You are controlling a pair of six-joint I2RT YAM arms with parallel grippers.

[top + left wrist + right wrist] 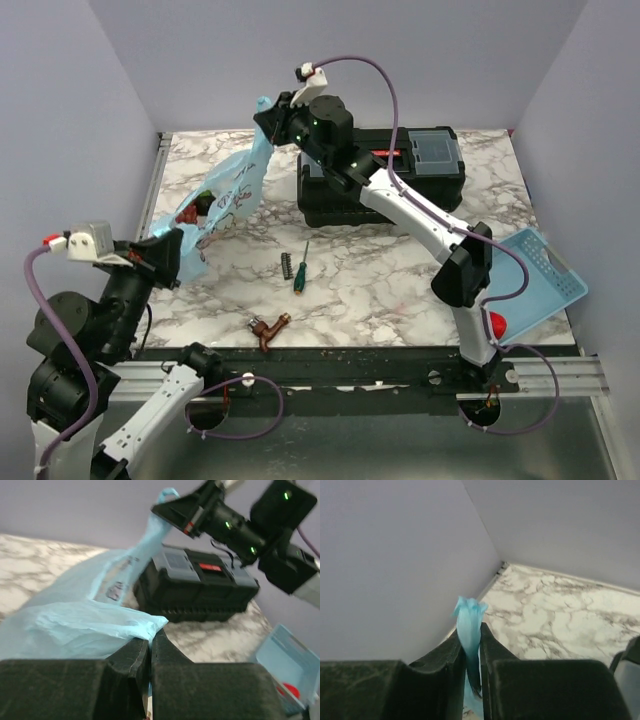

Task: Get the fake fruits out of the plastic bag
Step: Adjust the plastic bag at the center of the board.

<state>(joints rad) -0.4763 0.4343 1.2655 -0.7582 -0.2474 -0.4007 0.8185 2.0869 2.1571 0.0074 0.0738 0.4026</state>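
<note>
The light-blue plastic bag [232, 195] hangs stretched in the air between my two grippers, over the left part of the table. My right gripper [270, 112] is shut on its upper handle loop [469, 617], held high at the back. My left gripper [172, 252] is shut on the bag's lower edge [145, 625] near the front left. Through the bag's open mouth I see a dark round fruit and something reddish [203, 206] inside. A glossy red fruit lies outside the bag.
A black toolbox [385, 185] stands at the back centre, also in the left wrist view [197, 587]. A green-handled screwdriver [301, 268] and a spring [286, 265] lie mid-table, a brown tool [268, 330] near the front edge. A blue basket [545, 275] and glossy red fruit [497, 325] sit at the right.
</note>
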